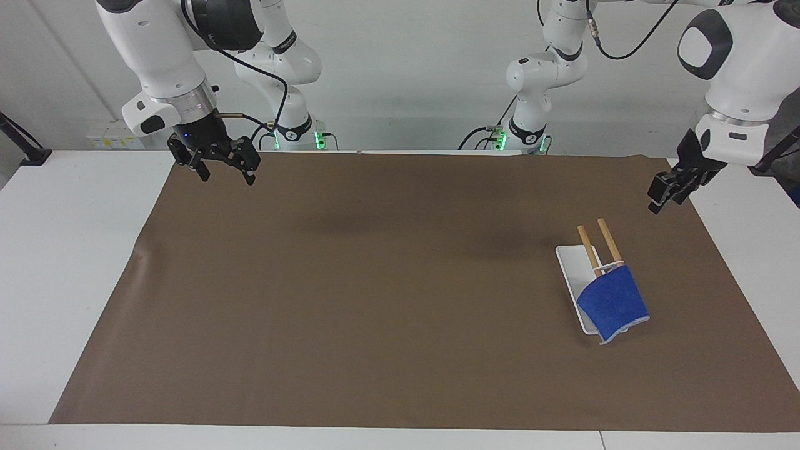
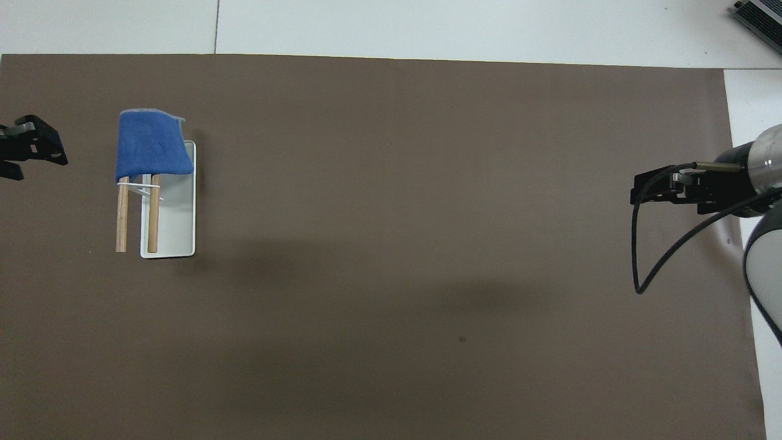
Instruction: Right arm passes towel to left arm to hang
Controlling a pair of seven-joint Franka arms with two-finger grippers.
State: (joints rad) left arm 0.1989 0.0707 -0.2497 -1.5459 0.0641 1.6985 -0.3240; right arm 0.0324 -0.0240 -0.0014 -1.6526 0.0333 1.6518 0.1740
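Observation:
The blue towel [image 1: 612,305] hangs draped over the ends of two wooden rods [image 1: 609,240] of a small rack with a white base [image 1: 572,265], toward the left arm's end of the table. The towel also shows in the overhead view [image 2: 148,146]. My left gripper [image 1: 657,203] is raised over the mat's edge beside the rack, apart from the towel, open and empty; it also shows in the overhead view [image 2: 24,162]. My right gripper [image 1: 227,177] hangs open and empty over the mat at the right arm's end; it also shows in the overhead view [image 2: 638,189].
A brown mat [image 1: 375,281] covers most of the white table [image 1: 62,250]. The rack's rods [image 2: 153,214] run level above the base [image 2: 177,220]. A black cable [image 2: 647,269] loops from the right wrist.

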